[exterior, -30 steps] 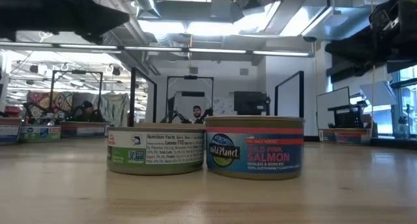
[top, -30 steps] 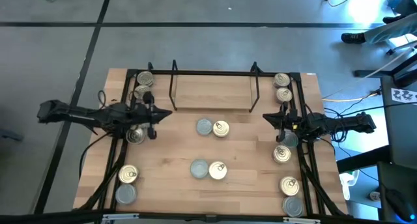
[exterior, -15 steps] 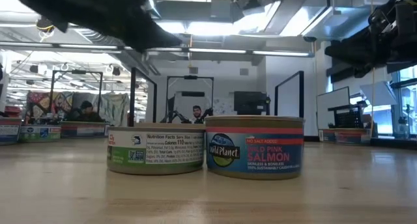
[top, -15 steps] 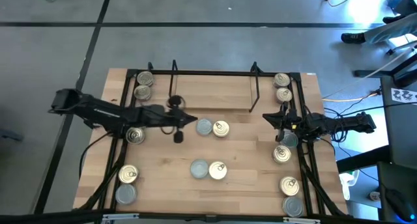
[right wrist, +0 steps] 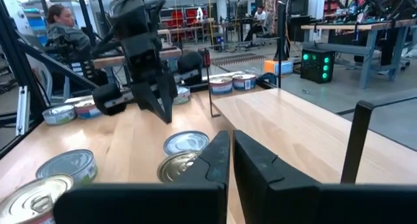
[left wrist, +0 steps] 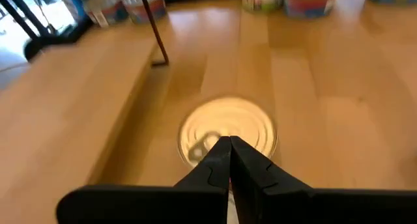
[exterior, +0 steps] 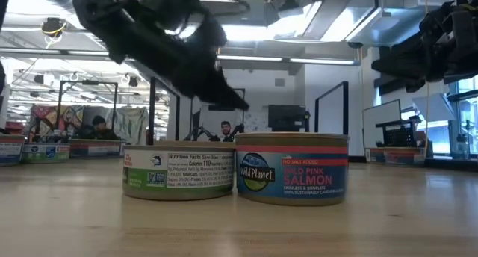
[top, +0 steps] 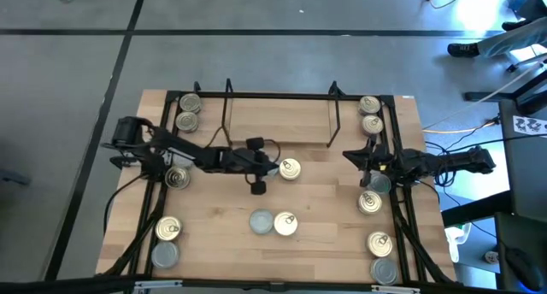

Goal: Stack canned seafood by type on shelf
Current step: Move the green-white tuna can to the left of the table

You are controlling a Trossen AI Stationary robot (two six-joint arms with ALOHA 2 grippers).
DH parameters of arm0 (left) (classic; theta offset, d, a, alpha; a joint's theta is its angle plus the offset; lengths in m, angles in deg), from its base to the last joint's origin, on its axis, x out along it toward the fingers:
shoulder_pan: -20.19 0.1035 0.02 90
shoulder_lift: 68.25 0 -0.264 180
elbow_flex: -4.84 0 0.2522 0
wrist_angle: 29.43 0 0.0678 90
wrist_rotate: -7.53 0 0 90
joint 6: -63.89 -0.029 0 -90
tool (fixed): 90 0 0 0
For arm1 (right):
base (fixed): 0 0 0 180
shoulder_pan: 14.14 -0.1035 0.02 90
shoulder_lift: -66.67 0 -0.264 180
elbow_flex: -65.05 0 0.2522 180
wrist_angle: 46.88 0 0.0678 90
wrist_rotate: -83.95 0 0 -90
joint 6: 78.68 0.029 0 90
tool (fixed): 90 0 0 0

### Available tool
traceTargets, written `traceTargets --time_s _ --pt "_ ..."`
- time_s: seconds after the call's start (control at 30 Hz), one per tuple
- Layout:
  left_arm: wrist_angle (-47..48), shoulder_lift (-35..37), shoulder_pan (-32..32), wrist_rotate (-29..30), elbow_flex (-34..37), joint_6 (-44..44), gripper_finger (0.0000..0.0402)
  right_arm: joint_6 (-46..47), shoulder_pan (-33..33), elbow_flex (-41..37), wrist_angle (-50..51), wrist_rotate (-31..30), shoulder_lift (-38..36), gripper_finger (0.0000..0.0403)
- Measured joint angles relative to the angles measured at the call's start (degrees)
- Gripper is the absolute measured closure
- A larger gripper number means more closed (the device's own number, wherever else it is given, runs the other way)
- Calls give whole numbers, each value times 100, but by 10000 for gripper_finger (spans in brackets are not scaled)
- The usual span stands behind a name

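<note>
Stretching farther across the table since a second ago, the left gripper (top: 272, 164) now hangs over the middle pair of tins, fingers pressed together and empty above the grey-blue tin. The right gripper (top: 349, 155), shut and empty, waits at the table's right edge. Only the low view shows readable labels: "Wild Planet Wild Pink Salmon" on the blue-banded tin (exterior: 292, 168), "Nutrition Facts" on its green-banded neighbour (exterior: 178, 170). The black wire shelf with wooden board (top: 280, 121) stands empty behind.
</note>
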Motion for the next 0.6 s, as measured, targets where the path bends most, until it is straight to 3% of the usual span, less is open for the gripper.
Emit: traceTargets --time_s 0.33,0.6 --pt "1075 -251 2 -4 -3 427 398 96 -1 0 -11 -2 397 382" --pt "2045 63 -111 22 -24 744 398 189 -2 -4 -26 -4 597 382"
